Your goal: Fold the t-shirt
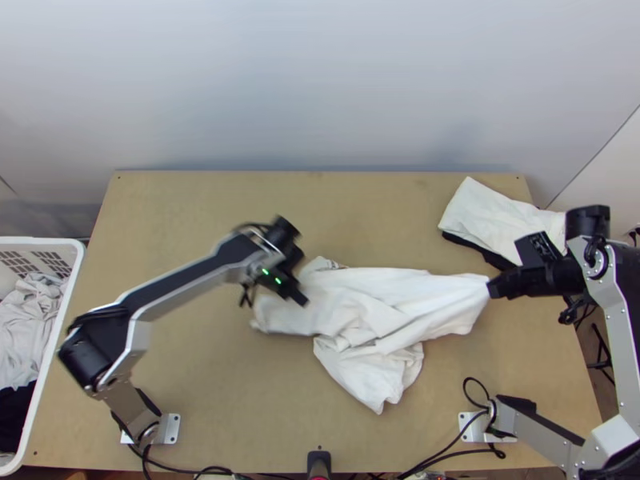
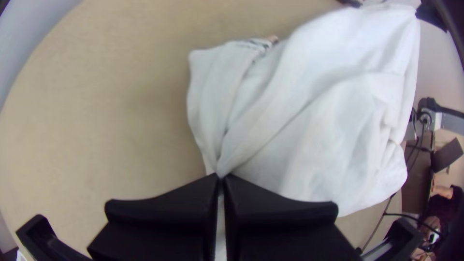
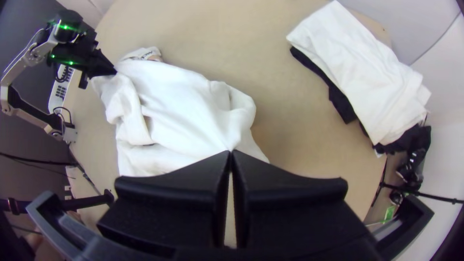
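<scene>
A white t-shirt (image 1: 376, 300) lies bunched and creased across the middle of the table, one part hanging toward the near edge. My left gripper (image 1: 300, 296) is over its left part; in the left wrist view the left gripper (image 2: 221, 178) is shut on a gathered fold of the t-shirt (image 2: 309, 111). At the t-shirt's right end stands my right gripper (image 1: 494, 290), pulling up a pinched point; in the right wrist view the right gripper (image 3: 231, 153) is shut on the fabric of the t-shirt (image 3: 179, 111).
Folded white cloth (image 1: 496, 216) with black cloth beneath lies at the table's far right, beside the right arm. A white basket (image 1: 70, 300) holding grey and black clothes stands left of the table. Cables run along the near edge.
</scene>
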Robot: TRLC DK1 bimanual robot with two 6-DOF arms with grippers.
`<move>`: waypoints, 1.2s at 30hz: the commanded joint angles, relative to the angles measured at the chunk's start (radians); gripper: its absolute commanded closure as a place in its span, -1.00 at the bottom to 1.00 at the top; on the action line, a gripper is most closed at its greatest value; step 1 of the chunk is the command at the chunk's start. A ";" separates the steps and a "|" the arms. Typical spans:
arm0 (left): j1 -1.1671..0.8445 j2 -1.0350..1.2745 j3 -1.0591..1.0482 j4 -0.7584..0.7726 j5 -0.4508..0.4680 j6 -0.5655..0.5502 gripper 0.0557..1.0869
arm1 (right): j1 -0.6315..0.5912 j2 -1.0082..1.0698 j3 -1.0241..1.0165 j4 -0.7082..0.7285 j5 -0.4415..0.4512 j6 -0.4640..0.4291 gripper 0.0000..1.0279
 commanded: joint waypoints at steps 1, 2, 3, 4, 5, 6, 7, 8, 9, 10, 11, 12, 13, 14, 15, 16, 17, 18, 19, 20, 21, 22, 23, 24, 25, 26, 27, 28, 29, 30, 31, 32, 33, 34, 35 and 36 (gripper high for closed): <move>0.186 -0.136 0.037 -0.063 0.027 0.010 0.92 | 0.173 0.015 0.141 -0.032 -0.014 0.125 0.94; 0.214 -0.165 0.040 -0.072 0.027 0.010 0.92 | 0.214 0.026 0.144 -0.032 -0.028 0.166 0.94; 0.241 -0.192 0.042 -0.076 0.029 0.008 0.92 | 0.257 0.034 0.142 -0.029 -0.034 0.192 0.94; 0.269 -0.218 0.045 -0.081 0.030 0.007 0.92 | 0.296 0.040 0.139 -0.027 -0.034 0.200 0.94; 0.298 -0.245 0.049 -0.083 0.030 0.005 0.92 | 0.329 0.048 0.139 -0.024 -0.033 0.203 0.94; 0.327 -0.269 0.059 -0.086 0.030 0.004 0.92 | 0.369 0.055 0.138 -0.007 -0.033 0.214 0.94; 0.356 -0.292 0.074 -0.095 0.030 0.002 0.92 | 0.403 0.061 0.141 0.016 -0.033 0.237 0.94; 0.392 -0.312 0.094 -0.101 0.030 -0.009 0.92 | 0.420 0.063 0.147 0.043 -0.033 0.263 0.94; 0.427 -0.337 0.114 -0.102 0.030 -0.024 0.92 | 0.431 0.064 0.159 0.074 -0.033 0.284 0.94; 0.464 -0.361 0.137 -0.102 0.030 -0.041 0.92 | 0.435 0.064 0.178 0.106 -0.033 0.301 0.94; 0.504 -0.383 0.160 -0.109 0.033 -0.058 0.92 | 0.438 0.064 0.198 0.140 -0.033 0.318 0.94; 0.536 -0.406 0.180 -0.115 0.033 -0.071 0.92 | 0.437 0.064 0.222 0.165 -0.033 0.338 0.94; 0.568 -0.429 0.198 -0.121 0.033 -0.084 0.92 | 0.435 0.066 0.250 0.183 -0.033 0.358 0.94; 0.597 -0.453 0.206 -0.124 0.038 -0.088 0.92 | 0.429 0.068 0.273 0.200 -0.033 0.380 0.94; 0.616 -0.481 0.206 -0.127 0.041 -0.088 0.92 | 0.420 0.068 0.290 0.204 -0.033 0.396 0.94; 0.623 -0.508 0.201 -0.136 0.039 -0.085 0.92 | 0.418 0.066 0.293 0.203 -0.033 0.395 0.94; 0.625 -0.538 0.189 -0.153 0.041 -0.073 0.92 | 0.418 0.060 0.283 0.203 -0.033 0.393 0.94; 0.623 -0.567 0.167 -0.168 0.041 -0.056 0.92 | 0.421 0.051 0.263 0.197 -0.037 0.392 0.95; 0.616 -0.599 0.135 -0.185 0.047 -0.042 0.92 | 0.429 0.041 0.234 0.186 -0.045 0.389 0.95; 0.603 -0.634 0.089 -0.198 0.055 -0.032 0.92 | 0.441 0.031 0.190 0.172 -0.070 0.386 0.95; 0.587 -0.669 0.032 -0.208 0.058 -0.018 0.92 | 0.463 0.023 0.135 0.154 -0.079 0.372 0.94; 0.559 -0.705 -0.034 -0.213 0.059 -0.010 0.92 | 0.490 0.017 0.073 0.135 -0.079 0.357 0.95; 0.524 -0.742 -0.099 -0.222 0.059 0.010 0.92 | 0.523 0.012 0.007 0.119 -0.079 0.337 0.94; 0.482 -0.771 -0.162 -0.228 0.058 0.024 0.92 | 0.549 0.003 -0.057 0.116 -0.077 0.327 0.94; 0.444 -0.797 -0.218 -0.242 0.058 0.033 0.92 | 0.572 -0.008 -0.122 0.117 -0.079 0.323 0.94; 0.402 -0.812 -0.267 -0.259 0.058 0.034 0.92 | 0.596 -0.012 -0.177 0.117 -0.077 0.314 0.94; 0.358 -0.824 -0.311 -0.277 0.059 0.034 0.92 | 0.615 -0.014 -0.226 0.117 -0.077 0.307 0.94; 0.310 -0.829 -0.353 -0.300 0.059 0.037 0.92 | 0.630 -0.014 -0.270 0.117 -0.076 0.304 0.94; 0.258 -0.829 -0.388 -0.320 0.059 0.041 0.92 | 0.639 -0.011 -0.309 0.116 -0.073 0.297 0.95; 0.208 -0.829 -0.422 -0.331 0.059 0.045 0.92 | 0.650 -0.003 -0.342 0.116 -0.065 0.295 0.95; 0.160 -0.826 -0.448 -0.337 0.059 0.047 0.92 | 0.665 0.006 -0.370 0.114 -0.060 0.291 0.94; 0.113 -0.821 -0.472 -0.339 0.059 0.047 0.92 | 0.682 0.015 -0.395 0.114 -0.059 0.289 0.94; 0.074 -0.812 -0.489 -0.339 0.059 0.045 0.92 | 0.696 0.025 -0.411 0.114 -0.059 0.287 0.89; 0.048 -0.806 -0.503 -0.339 0.059 0.045 0.91 | 0.707 0.035 -0.421 0.114 -0.059 0.291 0.66; 0.030 -0.798 -0.512 -0.337 0.059 0.047 0.90 | 0.711 0.045 -0.427 0.114 -0.059 0.295 0.33; 0.019 -0.794 -0.520 -0.334 0.059 0.050 0.90 | 0.711 0.054 -0.431 0.114 -0.057 0.301 -0.04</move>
